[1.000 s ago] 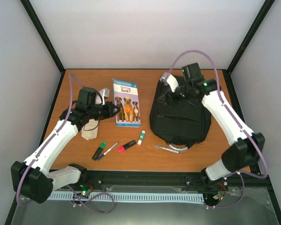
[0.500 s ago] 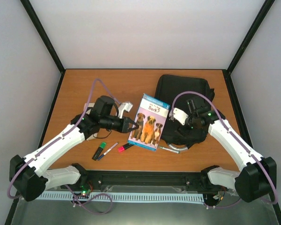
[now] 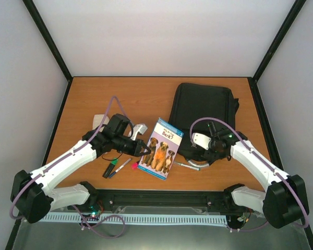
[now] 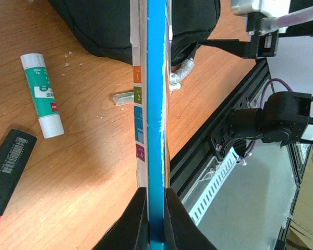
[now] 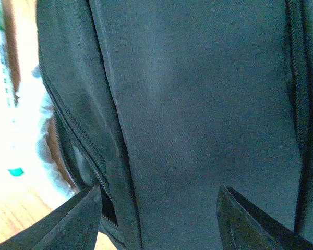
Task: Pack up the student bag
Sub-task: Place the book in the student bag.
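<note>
The student bag [image 3: 204, 110], a large black backpack, lies flat at the right of the table. Its grey loop handle [image 3: 192, 165] sticks out at the near end. My left gripper [image 3: 145, 149] is shut on the edge of a blue picture book with dogs on the cover [image 3: 159, 149], held tilted above the table just left of the bag. In the left wrist view the book's blue spine [image 4: 156, 104] runs straight out from the closed gripper [image 4: 155, 208]. My right gripper [image 3: 204, 152] is open over the bag's near end. Its wrist view shows black fabric and a zip [image 5: 78, 151] between the spread fingers [image 5: 81, 216].
A green marker [image 3: 112, 167], a thin pen [image 3: 122, 165] and a red highlighter [image 3: 134, 166] lie near the front, left of the book. A glue stick [image 4: 41, 96] lies under the book. A white pouch [image 3: 99, 119] lies behind the left arm. The black frame rail [image 3: 161, 198] runs along the near edge.
The left gripper lifted the book off the table and carried it right, toward the bag, then a little nearer. The right gripper moved from the bag's far end to its near end.
</note>
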You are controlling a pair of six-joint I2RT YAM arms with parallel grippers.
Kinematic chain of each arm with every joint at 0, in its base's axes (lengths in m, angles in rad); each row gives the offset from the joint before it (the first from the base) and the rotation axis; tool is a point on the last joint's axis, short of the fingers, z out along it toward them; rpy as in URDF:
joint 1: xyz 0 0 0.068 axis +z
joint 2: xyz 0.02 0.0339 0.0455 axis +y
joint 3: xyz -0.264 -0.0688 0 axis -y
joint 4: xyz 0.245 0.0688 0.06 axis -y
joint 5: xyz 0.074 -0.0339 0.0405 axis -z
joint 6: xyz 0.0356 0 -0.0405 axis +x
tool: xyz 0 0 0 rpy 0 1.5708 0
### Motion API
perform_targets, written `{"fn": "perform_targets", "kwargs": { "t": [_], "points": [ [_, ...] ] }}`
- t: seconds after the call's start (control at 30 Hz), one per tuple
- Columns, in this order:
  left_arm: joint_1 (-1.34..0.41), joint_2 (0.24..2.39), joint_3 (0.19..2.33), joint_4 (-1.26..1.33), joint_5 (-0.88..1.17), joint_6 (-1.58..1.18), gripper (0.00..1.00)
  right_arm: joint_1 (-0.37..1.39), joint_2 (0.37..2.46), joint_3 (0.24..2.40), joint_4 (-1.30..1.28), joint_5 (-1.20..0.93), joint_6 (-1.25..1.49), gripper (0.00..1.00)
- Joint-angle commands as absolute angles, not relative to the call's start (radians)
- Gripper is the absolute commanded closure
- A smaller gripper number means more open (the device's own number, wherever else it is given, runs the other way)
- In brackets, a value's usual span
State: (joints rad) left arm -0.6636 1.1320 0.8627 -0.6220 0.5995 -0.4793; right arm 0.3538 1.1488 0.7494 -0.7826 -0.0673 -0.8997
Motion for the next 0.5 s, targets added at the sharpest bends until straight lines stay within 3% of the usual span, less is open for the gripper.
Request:
{"fn": "perform_targets", "kwargs": {
  "t": [0.0, 0.47],
  "points": [
    [-0.672, 1.117, 0.881, -0.610, 0.647, -0.447, 0.99, 0.348, 1.118, 0.712, -0.733, 0.032, -0.941, 0.38],
    [-0.673, 1.150, 0.864, -0.614, 0.666, -0.429, 0.99, 0.350, 1.176, 0.665, -0.627, 0.028, -0.917, 0.37]
  ]
}}
